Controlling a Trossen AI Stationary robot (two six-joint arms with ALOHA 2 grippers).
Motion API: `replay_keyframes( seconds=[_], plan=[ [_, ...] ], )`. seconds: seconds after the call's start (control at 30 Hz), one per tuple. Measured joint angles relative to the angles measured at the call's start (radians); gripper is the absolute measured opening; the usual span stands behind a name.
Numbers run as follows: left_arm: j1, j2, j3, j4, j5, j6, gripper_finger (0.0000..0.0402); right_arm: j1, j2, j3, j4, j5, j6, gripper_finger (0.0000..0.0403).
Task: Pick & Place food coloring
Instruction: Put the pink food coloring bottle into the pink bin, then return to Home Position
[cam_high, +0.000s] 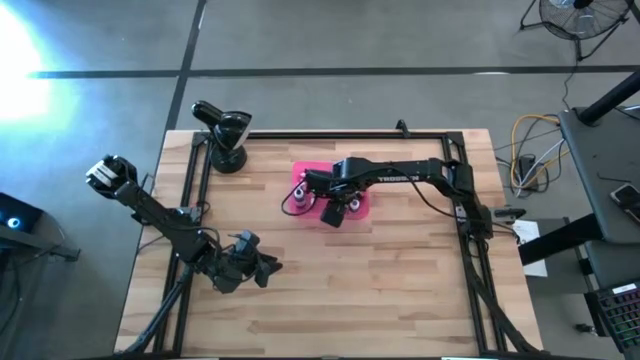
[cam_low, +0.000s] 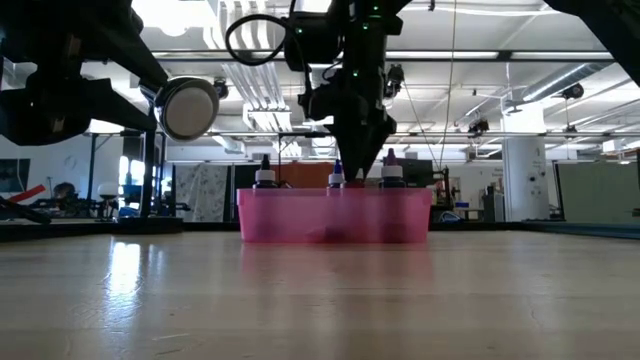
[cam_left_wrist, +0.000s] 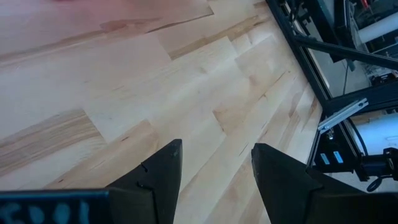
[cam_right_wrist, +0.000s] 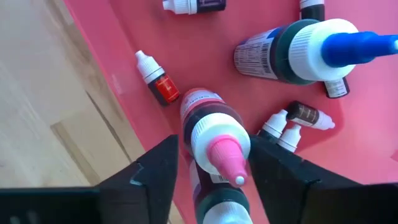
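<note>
The pink tray (cam_high: 366, 206) stands on the table's far middle and also shows in the low view (cam_low: 300, 218). It holds several food coloring bottles. A dark red bottle (cam_right_wrist: 208, 112) with a white cap and pink nozzle stands upright. A dark bottle with a blue nozzle (cam_right_wrist: 292, 50) also stands upright, and a small red one (cam_right_wrist: 160, 84) and small dark ones (cam_right_wrist: 311, 115) lie in the tray. My right gripper (cam_right_wrist: 214, 155) hangs over the tray (cam_high: 340, 212), fingers apart on either side of the pink-nozzled bottle's cap. My left gripper (cam_high: 268, 265) is open and empty at the near left. My right gripper points down from above, its fingers (cam_right_wrist: 163, 168) standing close on either side of the white cap (cam_right_wrist: 217, 134) of the pink-nozzled bottle. I cannot tell whether they touch it. The bottle stands upright in the tray.
A black desk lamp (cam_high: 225, 135) is at the table's far left corner. A black frame rail (cam_high: 470, 230) runs along the right side. Bare wood (cam_left_wrist: 155, 93) lies under my left gripper and across the table's near half.
</note>
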Motion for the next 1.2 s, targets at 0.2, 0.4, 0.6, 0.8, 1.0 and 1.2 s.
replay_keyframes(
  seconds=[0.2,0.4,0.6,0.8,1.0,1.2],
  plan=[
    [0.0,0.0,0.0,0.0,0.0,0.001,0.017,0.0,-0.011,-0.001,-0.002,0.001,-0.012,0.0223],
    [0.0,0.0,0.0,0.0,-0.001,0.011,0.017,0.008,-0.105,-0.001,-0.029,0.105,-0.044,0.0243],
    [0.0,0.0,0.0,0.001,-0.001,0.01,0.017,0.048,-0.294,-0.065,0.01,0.108,-0.113,0.025],
    [0.0,0.0,0.0,0.002,-0.001,0.01,0.017,0.123,-0.573,-0.295,0.094,0.125,-0.08,0.0248],
    [0.0,0.0,0.0,0.001,-0.001,0.008,0.017,0.203,-0.875,-0.581,0.108,0.206,0.119,0.0239],
    [0.0,0.0,0.0,0.003,-0.002,0.005,0.017,0.242,-1.12,-0.735,0.11,0.199,0.437,0.0233]
  ],
)
